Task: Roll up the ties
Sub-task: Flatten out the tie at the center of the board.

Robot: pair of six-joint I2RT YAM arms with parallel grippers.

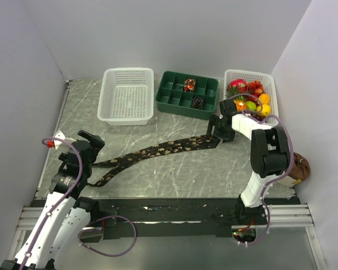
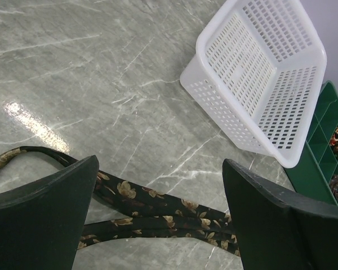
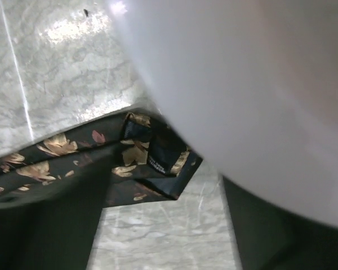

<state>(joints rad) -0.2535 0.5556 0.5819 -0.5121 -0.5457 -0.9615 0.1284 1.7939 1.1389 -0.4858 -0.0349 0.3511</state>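
A long black tie with tan flowers lies stretched across the marble table, doubled at its left end. My left gripper hovers open over that left part. In the left wrist view the tie runs on the table below the wide-apart gripper, untouched. My right gripper is at the tie's wide right end. In the right wrist view that folded end with its label rests on the table just ahead of the open right gripper. Two rolled ties, one reddish and one dark, sit in the green tray.
A white mesh basket stands at the back left. The green compartment tray is beside it, and a white basket of toy fruit is at the back right. A brown object sits at the right table edge. Walls close both sides.
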